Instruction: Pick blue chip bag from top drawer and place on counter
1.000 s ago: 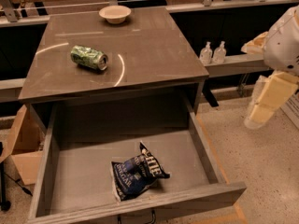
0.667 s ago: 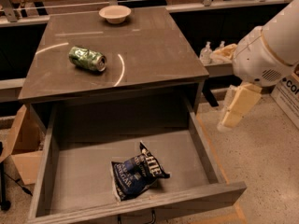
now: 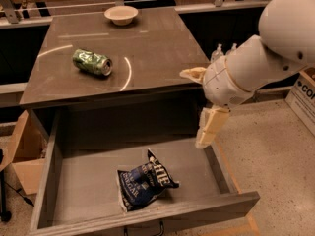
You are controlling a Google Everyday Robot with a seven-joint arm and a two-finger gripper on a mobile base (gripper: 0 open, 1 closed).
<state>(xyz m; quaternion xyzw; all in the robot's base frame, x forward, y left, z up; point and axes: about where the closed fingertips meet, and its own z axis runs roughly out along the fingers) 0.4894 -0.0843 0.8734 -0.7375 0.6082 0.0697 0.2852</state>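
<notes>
The blue chip bag (image 3: 145, 183), crumpled dark navy foil with white lettering, lies on the bottom of the open top drawer (image 3: 47, 181), near its front middle. The counter (image 3: 157, 48) is the dark wooden top behind and above the drawer. My gripper (image 3: 193, 108) hangs from the white arm at the right, above the drawer's right back corner and beside the counter's front right corner. Its cream fingers (image 3: 209, 127) are spread apart and hold nothing. It is to the upper right of the bag and well apart from it.
A dented green soda can (image 3: 92, 62) lies on the counter's left part, and a pale bowl (image 3: 121, 14) stands at its far edge. Cardboard boxes stand on the floor at the left (image 3: 22, 146) and at the far right (image 3: 302, 95). Small bottles (image 3: 219, 50) stand behind the arm.
The arm has swung left and down from the right side, bringing the gripper over the drawer's right back corner. The bag, can and bowl have not moved.
</notes>
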